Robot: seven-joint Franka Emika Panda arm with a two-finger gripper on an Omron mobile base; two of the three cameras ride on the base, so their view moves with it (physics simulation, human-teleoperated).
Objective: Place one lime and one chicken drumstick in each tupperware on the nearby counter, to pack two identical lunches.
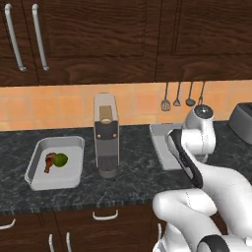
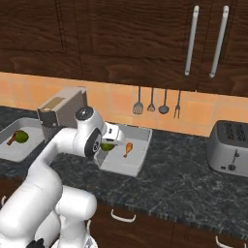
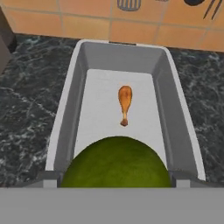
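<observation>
My gripper (image 3: 116, 178) is shut on a large green lime (image 3: 117, 162), held just above the near end of the right tupperware (image 3: 65, 118). A chicken drumstick (image 3: 124, 103) lies on that tray's floor, beyond the lime. From the right base view the lime (image 2: 107, 145) hangs under the hand over the tray's (image 2: 140, 152) left part, beside the drumstick (image 2: 128, 148). The left tupperware (image 1: 37, 179) on the counter (image 1: 128, 182) holds a drumstick (image 1: 49, 160) and a lime (image 1: 60, 159) side by side. The right tupperware (image 1: 158, 140) is partly hidden by my arm in the left base view.
A tall coffee machine (image 1: 106, 135) stands between the two trays. A silver toaster (image 2: 230, 147) sits on the counter to the right. Kitchen utensils (image 2: 157, 104) hang on the tiled wall behind the right tray. Dark cupboards run above.
</observation>
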